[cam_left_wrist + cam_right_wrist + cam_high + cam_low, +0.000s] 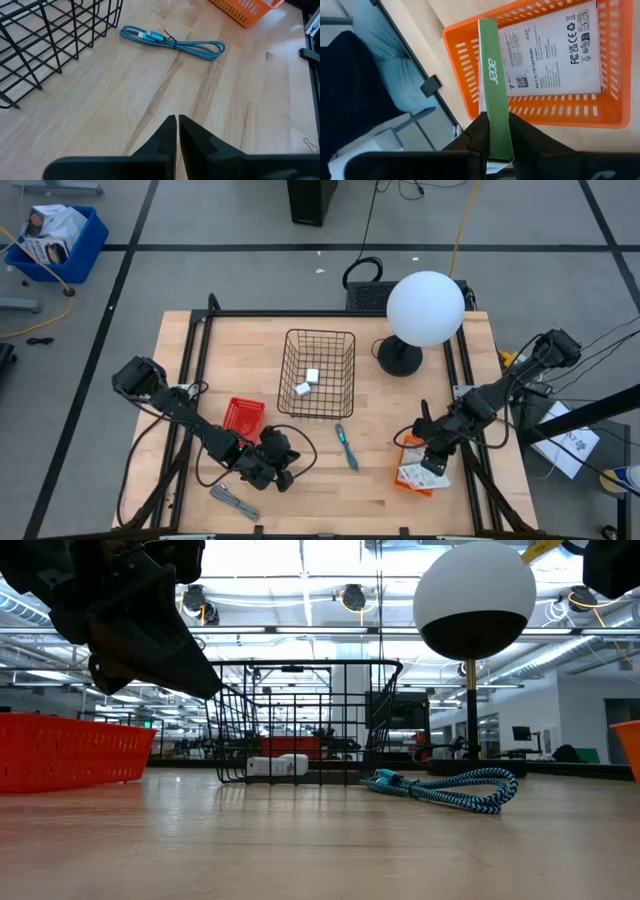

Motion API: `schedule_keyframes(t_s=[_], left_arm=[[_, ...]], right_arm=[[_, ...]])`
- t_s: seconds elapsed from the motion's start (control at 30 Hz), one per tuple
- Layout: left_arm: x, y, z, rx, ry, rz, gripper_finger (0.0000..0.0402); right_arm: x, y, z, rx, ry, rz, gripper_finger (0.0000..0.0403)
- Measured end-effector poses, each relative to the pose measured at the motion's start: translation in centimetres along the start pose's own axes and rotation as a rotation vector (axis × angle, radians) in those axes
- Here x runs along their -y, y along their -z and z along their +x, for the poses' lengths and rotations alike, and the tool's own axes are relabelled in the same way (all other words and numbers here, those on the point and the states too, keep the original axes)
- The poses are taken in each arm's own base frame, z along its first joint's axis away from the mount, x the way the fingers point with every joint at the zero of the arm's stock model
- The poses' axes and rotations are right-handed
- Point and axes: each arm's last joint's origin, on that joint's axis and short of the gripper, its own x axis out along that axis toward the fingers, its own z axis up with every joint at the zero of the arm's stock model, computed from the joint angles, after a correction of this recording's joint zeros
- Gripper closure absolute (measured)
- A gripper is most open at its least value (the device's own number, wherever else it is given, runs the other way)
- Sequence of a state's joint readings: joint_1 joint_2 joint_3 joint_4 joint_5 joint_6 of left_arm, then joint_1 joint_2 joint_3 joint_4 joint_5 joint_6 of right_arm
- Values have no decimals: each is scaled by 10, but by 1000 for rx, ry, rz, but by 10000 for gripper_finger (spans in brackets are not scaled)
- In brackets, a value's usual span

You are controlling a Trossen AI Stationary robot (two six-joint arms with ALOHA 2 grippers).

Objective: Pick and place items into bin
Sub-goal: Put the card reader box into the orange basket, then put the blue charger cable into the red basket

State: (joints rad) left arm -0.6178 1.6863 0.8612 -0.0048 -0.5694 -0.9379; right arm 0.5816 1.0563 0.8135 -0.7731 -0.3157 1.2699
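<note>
My right gripper (433,458) (495,120) is shut on a white card packet with a green side (495,75), over the orange basket (408,480) (470,95). A second printed packet (552,47) lies flat inside that basket. My left gripper (282,467) (177,120) is shut and holds nothing, above bare wood near the table's near edge. A teal braided cable (346,447) (172,42) (450,788) lies coiled on the table. The black wire bin (318,373) (300,720) holds two little white blocks (307,382) (280,765). A grey coiled cable (233,502) lies by the near edge. My right gripper pinches the packet between its two fingers (522,131), one on each broad face, with the narrow green side (497,107) toward the wrist camera. The packet stands on edge and reaches forward from the fingers over the orange basket's rim. I cannot tell whether its far end rests on anything.
A lamp with a white globe (425,308) (475,600) stands on a black base (400,358) at the far right. A red basket (243,417) (70,750) sits left of the wire bin. Black frame rails (195,360) run along the table's sides.
</note>
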Motion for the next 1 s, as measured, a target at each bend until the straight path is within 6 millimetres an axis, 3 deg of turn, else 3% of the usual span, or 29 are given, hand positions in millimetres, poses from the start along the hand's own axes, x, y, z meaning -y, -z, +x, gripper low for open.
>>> schedule_keyframes(t_s=[0.27, 0.7, 1.0], left_arm=[[1, 1, -1, -1, 3, 3, 378], [1, 1, -1, 6, -1, 2, 378], [1, 1, -1, 10, -2, 0, 378]], right_arm=[[-2, -1, 0, 12, -21, -77, 339], [-3, -5, -1, 135, 13, -281, 165], [1, -6, -22, 213, -64, -363, 115]])
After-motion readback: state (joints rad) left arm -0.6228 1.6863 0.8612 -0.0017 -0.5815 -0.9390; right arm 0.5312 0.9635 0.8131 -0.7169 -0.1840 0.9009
